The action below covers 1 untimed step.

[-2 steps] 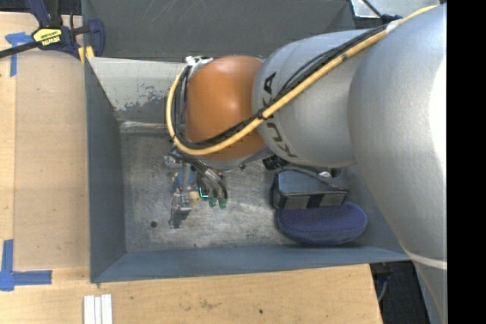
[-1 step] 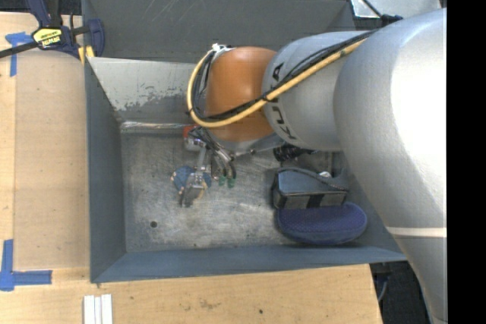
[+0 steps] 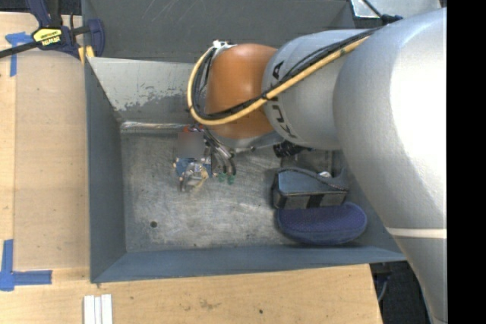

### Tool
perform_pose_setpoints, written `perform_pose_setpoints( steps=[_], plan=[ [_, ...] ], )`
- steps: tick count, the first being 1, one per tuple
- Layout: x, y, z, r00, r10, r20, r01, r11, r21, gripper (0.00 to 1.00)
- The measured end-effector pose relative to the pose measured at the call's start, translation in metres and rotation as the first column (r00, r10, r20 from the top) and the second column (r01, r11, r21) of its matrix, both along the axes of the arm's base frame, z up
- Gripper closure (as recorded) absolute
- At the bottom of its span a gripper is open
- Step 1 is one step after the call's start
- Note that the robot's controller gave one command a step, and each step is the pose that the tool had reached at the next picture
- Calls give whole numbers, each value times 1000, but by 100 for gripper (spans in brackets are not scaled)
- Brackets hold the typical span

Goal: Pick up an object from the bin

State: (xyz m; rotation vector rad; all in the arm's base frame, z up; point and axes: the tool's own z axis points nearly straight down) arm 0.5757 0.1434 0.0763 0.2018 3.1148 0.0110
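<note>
Silver arm [image 3: 380,102] with orange wrist cover [image 3: 235,87] over grey bin [image 3: 106,186] middle, end effector [image 3: 219,163] just beside small blue-yellow trinket [image 3: 190,172] on the floor there, grip state can't tell, black box [image 3: 307,192] and navy oval pouch [image 3: 319,224] lower right.

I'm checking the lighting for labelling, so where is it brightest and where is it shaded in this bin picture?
Camera view: brightest light falls on the arm's silver shell; the bin's back wall shows a pale sheen; the black box and dark blue pouch beneath it sit in dimmer light.
</note>
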Motion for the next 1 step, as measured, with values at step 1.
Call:
perform_pose_setpoints(
  steps=[1],
  plan=[
    [-4,-13,222,1000,27,-9,-27,1000,-3,100]
  ],
)
